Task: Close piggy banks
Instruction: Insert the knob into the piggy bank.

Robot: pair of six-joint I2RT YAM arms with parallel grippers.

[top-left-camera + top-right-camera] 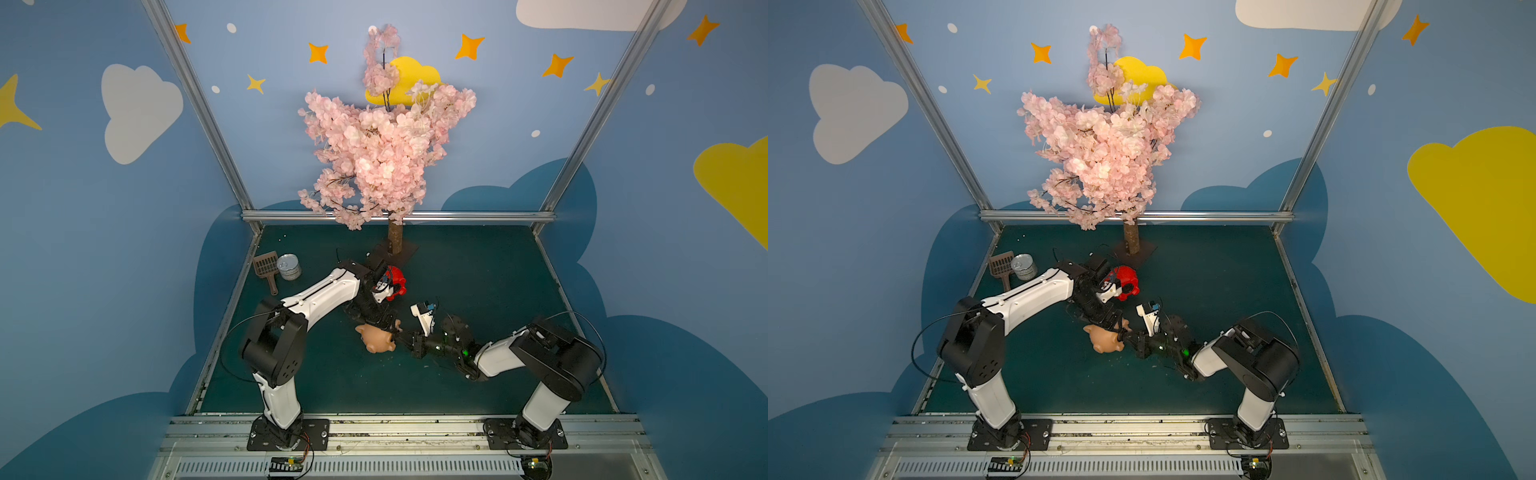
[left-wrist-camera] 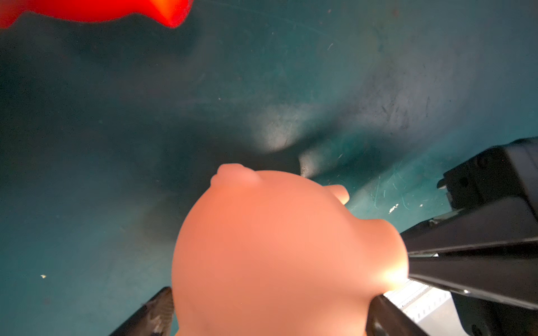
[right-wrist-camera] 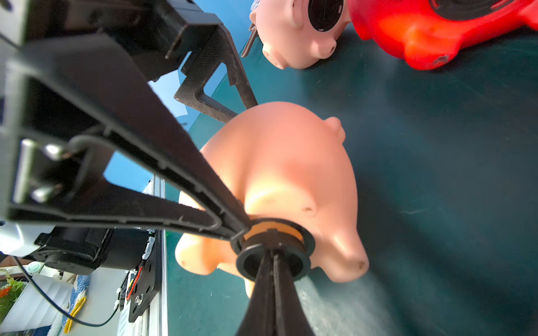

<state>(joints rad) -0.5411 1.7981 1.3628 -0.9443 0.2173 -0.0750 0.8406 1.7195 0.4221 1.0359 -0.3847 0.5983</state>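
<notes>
A peach-pink piggy bank (image 1: 374, 341) (image 1: 1104, 341) lies tipped on its side at mid-table. My left gripper (image 1: 376, 324) (image 2: 267, 305) reaches down over it, jaws wide, a finger pressed to each flank of the pig (image 2: 276, 247). In the right wrist view its belly (image 3: 291, 163) faces my right gripper (image 3: 272, 256), shut on the rib of a black round plug (image 3: 244, 263) sitting at the belly hole. A second peach piggy bank (image 3: 294, 37) lies behind with a black plug in its belly; the top views hide it. The red piggy bank (image 1: 395, 280) (image 1: 1127, 280) (image 3: 436, 35) lies beside it.
A silver tin can (image 1: 289, 267) and a brown slotted scoop (image 1: 266, 266) stand at the back left of the green mat. A pink blossom tree rises from a trunk (image 1: 395, 239) on a dark base plate at the back middle. Metal frame rails edge the mat.
</notes>
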